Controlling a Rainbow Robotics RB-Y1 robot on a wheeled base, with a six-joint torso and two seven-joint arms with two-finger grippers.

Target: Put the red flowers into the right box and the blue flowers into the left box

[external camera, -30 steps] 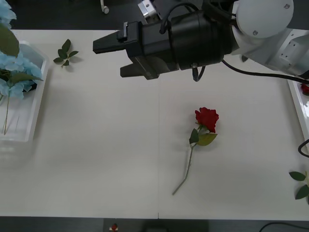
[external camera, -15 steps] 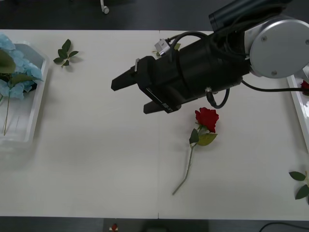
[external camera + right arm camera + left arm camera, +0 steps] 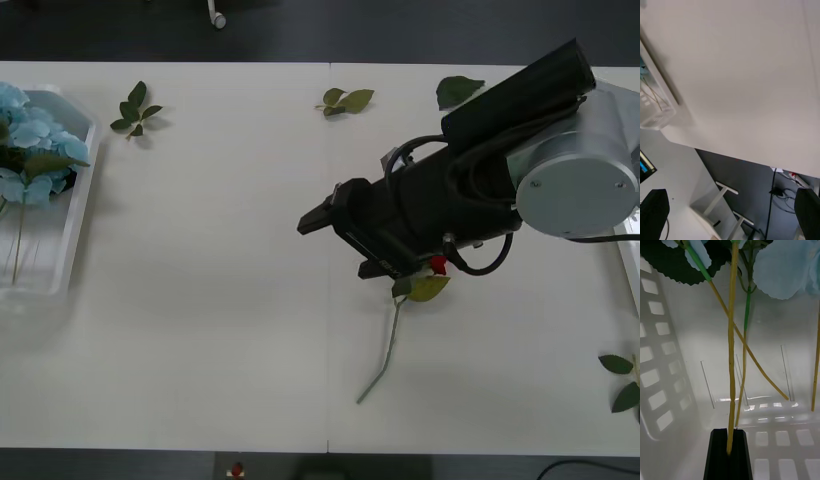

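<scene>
My right jaws [image 3: 335,243] hang wide open over mid-table [image 3: 200,300], just left of the rose [image 3: 436,264], its bloom mostly under the wrist. My left jaws [image 3: 729,453] pinch a hydrangea [image 3: 731,333] stem inside the basket [image 3: 60,240] at far left.

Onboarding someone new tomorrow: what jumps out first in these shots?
The right gripper, black fingers open, hangs mid-table over the bloom of the lone red rose, whose stem trails toward the near edge. At the far left, blue flowers fill the slotted basket, where the left gripper is shut on a yellow stem.
</scene>
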